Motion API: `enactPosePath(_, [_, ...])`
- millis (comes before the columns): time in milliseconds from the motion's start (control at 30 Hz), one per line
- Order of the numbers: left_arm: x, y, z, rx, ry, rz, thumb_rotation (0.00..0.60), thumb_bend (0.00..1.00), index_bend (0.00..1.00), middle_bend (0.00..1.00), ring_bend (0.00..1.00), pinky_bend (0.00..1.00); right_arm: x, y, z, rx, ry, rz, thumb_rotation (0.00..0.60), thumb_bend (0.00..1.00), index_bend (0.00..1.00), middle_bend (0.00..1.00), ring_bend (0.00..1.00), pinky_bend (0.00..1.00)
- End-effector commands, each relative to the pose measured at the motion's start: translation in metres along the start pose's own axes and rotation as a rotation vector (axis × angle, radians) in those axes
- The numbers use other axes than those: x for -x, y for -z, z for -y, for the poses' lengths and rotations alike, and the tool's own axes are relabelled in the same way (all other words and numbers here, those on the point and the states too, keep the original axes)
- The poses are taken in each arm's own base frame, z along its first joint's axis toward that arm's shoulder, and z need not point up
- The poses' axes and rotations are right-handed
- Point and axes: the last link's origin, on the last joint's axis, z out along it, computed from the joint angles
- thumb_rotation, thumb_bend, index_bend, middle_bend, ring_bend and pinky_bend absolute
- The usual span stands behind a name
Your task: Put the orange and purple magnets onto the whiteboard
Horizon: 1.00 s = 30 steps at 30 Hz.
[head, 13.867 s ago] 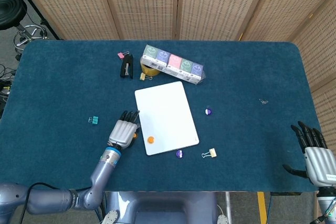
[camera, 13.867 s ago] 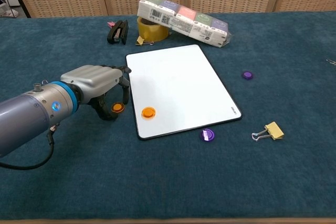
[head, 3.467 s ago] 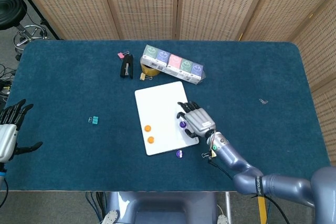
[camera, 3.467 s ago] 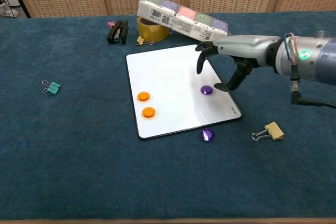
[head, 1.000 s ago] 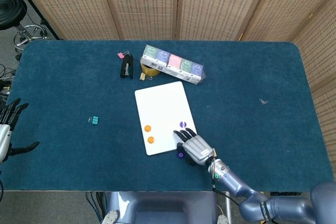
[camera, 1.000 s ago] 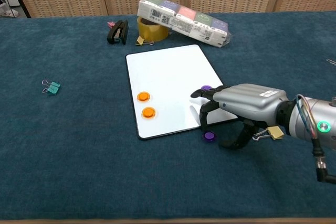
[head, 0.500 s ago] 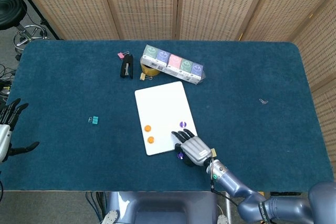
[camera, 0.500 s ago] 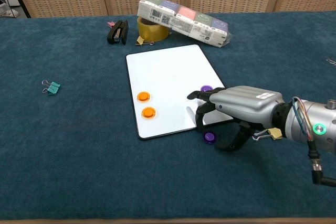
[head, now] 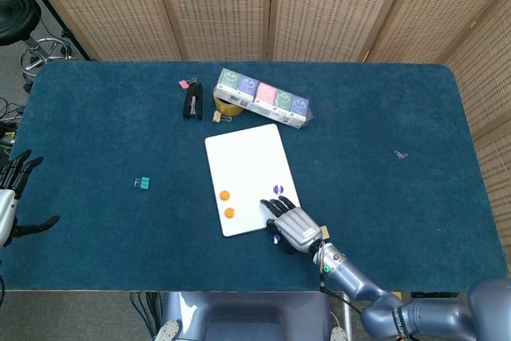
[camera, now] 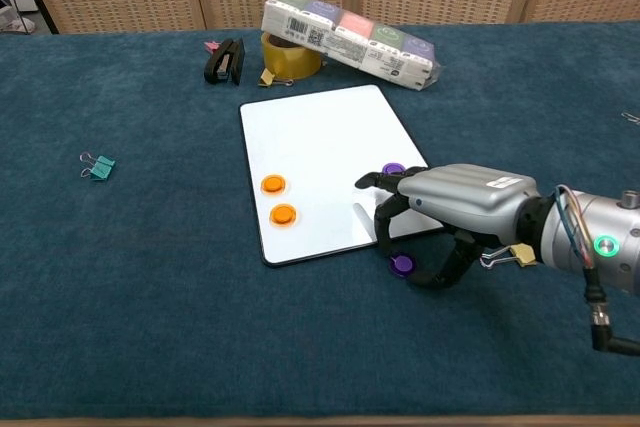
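The whiteboard (head: 249,167) (camera: 325,142) lies mid-table. On it sit two orange magnets (head: 224,196) (head: 229,213), seen in the chest view as one orange magnet (camera: 273,185) above another (camera: 283,214). A purple magnet (head: 277,189) (camera: 393,169) also sits on the board. A second purple magnet (head: 275,237) (camera: 402,265) lies on the cloth just off the board's near edge. My right hand (head: 294,227) (camera: 462,202) arches over it, fingers to its left and thumb to its right, and I see no firm grip. My left hand (head: 9,197) hovers at the table's left edge, fingers spread, holding nothing.
A yellow binder clip (camera: 518,250) sits right behind my right hand. A box of tissue packs (camera: 348,42), a tape roll (camera: 290,55) and a black stapler (camera: 224,60) stand behind the board. A teal clip (camera: 97,164) lies to the left.
My right hand has moved far left and down and its fingers and thumb have curled closer around the loose purple magnet, which has shifted a little. The left hand has moved far left and up.
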Motion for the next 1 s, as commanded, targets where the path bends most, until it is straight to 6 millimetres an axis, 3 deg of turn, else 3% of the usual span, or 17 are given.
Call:
enactPosePath(33, [0.0, 0.0, 0.0, -0.001, 0.0, 0.0, 0.6, 0.07, 0.12, 0.0, 0.0, 0.0, 0.0, 0.0, 0.0, 0.001, -0.003, -0.002, 0.6, 0.36, 0.48, 0.0, 0.0, 0.0])
enactPosePath(467, [0.001, 0.0, 0.0, -0.001, -0.002, 0.005, 0.6, 0.07, 0.12, 0.0, 0.0, 0.0, -0.003, 0.001, -0.001, 0.007, -0.014, -0.015, 0.6, 0.36, 0.5, 0.0, 0.0, 0.0])
enactPosePath(833, [0.002, 0.0, 0.0, -0.003, -0.003, 0.011, 0.6, 0.07, 0.12, 0.0, 0.0, 0.0, -0.045, -0.013, -0.008, 0.044, -0.035, -0.126, 0.6, 0.36, 0.5, 0.0, 0.0, 0.0])
enactPosePath(1000, [0.001, 0.0, 0.0, -0.004, -0.003, 0.011, 0.6, 0.06, 0.12, 0.0, 0.0, 0.0, -0.051, -0.022, -0.02, 0.095, -0.041, -0.121, 0.6, 0.36, 0.5, 0.0, 0.0, 0.0])
